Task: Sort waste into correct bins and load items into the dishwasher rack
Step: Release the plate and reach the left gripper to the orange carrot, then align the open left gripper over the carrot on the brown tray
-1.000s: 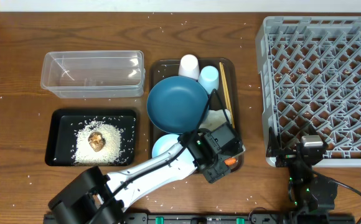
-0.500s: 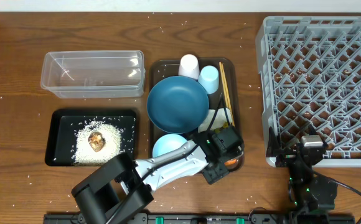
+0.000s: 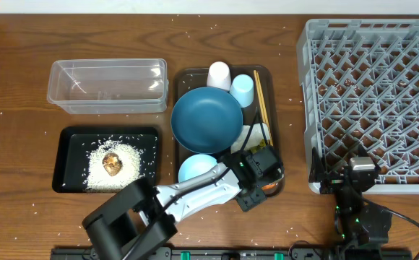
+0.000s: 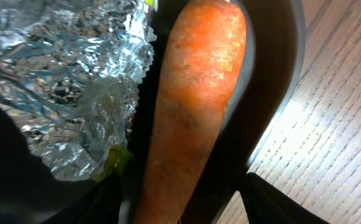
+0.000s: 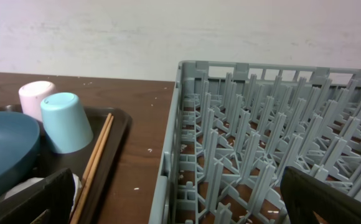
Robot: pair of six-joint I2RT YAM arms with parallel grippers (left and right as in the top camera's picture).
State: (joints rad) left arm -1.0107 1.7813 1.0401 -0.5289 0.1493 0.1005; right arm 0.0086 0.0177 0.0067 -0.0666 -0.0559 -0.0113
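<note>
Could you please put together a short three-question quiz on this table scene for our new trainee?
1. True or false: the black tray holds rice and a brown food lump.
2. In the left wrist view, what lies right beside the carrot? A) crinkled foil B) a spoon C) a sponge
3. On the brown tray, what colour is the cup next to the white cup?
Key: 1 true; 2 A; 3 light blue.
</note>
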